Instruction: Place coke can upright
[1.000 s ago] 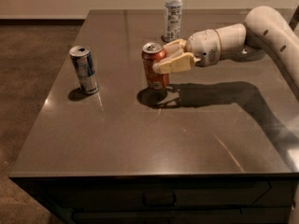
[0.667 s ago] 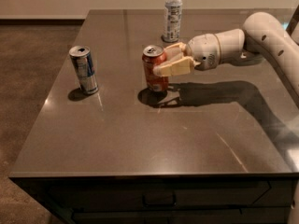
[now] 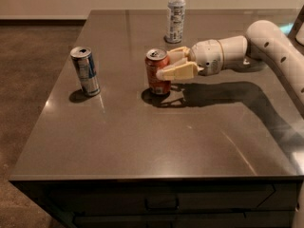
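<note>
The coke can (image 3: 155,75), red-orange with a silver top, stands upright on the dark table (image 3: 142,141), a little behind its middle. My gripper (image 3: 165,63) reaches in from the right and is opening at the can's right side. One cream finger (image 3: 176,72) lies across the can's front and the other sits behind it. The can's base rests on or just above the table, right over its shadow.
A taller blue-and-silver can (image 3: 86,71) stands upright near the table's left edge. A clear plastic bottle with a white cap (image 3: 175,16) stands at the back, behind the gripper. My arm (image 3: 266,46) stretches in from the right. Drawers run below the front edge.
The gripper has lowered the coke can a little, down to the table surface, still upright. The other can and the bottle have not moved.
</note>
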You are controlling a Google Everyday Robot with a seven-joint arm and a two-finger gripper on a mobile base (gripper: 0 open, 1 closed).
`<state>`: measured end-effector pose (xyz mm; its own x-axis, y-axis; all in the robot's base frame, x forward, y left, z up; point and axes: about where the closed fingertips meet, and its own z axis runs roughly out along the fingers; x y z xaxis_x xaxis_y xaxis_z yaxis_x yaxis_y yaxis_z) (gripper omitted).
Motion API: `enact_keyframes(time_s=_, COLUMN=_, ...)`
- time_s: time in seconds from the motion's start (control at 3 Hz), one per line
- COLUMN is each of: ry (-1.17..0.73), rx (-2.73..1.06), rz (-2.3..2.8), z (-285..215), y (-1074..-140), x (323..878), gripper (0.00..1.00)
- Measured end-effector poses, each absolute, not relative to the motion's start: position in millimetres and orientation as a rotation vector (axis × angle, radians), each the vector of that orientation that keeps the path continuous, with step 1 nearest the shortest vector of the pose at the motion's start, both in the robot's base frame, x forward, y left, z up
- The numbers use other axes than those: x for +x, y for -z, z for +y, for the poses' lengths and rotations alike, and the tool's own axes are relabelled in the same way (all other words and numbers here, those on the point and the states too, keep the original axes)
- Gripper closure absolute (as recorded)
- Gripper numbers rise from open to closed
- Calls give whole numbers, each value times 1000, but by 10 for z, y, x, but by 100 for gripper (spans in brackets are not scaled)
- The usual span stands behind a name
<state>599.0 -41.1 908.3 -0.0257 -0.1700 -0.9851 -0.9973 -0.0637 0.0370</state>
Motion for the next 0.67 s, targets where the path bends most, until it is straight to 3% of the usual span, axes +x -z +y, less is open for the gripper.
enact_keyframes(time_s=0.33, ry=-1200, rx=-1373, rz=1324, z=-381, y=-9086, x=5989, gripper=0)
enact_keyframes(time_s=0.67, ry=-1200, rx=-1373, rz=1324, z=-380, y=-9086, x=5989, gripper=0)
